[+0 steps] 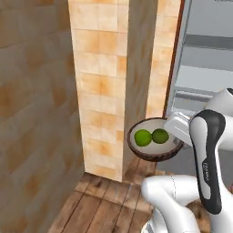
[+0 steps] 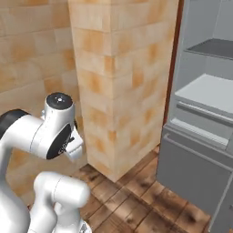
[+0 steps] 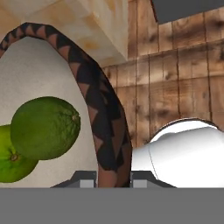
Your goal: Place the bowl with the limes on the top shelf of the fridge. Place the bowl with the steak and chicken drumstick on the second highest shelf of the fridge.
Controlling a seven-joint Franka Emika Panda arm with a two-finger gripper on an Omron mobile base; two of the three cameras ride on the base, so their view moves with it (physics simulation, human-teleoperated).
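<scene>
Beside the tall tan tiled pillar [image 1: 109, 82], the round shallow bowl, dark brown outside and pale grey-beige inside [image 1: 152, 154], hangs in the air above the brown wooden plank floor [image 1: 104, 200].

The two-finger gripper [image 3: 113, 178] of the white arm is clamped on the bowl's rim: in the hand view the dark patterned rim [image 3: 105, 131] runs down between the two small finger tips, one on each side of it. Two green limes [image 1: 151, 136] lie side by side inside the bowl, touching each other. The bowl sits level, just to the right of the pillar's front corner and at about its lower third. Past the pillar on that same side stands the tall grey metal fridge [image 2: 205, 136], open, with its dark grey top shelf [image 2: 214, 48] above a paler shelf [image 2: 207, 93]; the bowl is well short of both.
</scene>
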